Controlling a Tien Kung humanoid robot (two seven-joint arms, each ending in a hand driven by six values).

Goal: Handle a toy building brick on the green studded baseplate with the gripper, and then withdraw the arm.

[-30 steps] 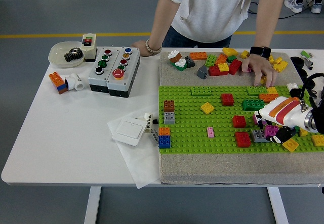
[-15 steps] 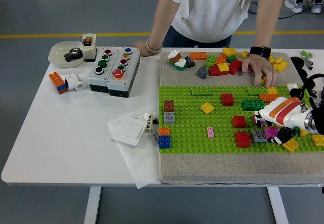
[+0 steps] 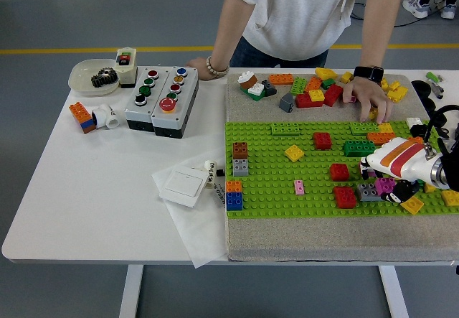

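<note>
Around the right hand, bricks crowd the green baseplate.

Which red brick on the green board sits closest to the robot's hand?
The middle red brick, just left of the right hand; the other two sit farther away.

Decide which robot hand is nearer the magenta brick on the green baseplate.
Right. The right hand is over the magenta brick at the green baseplate's right end, fingers curled beside it. The left hand is out of view.
</note>
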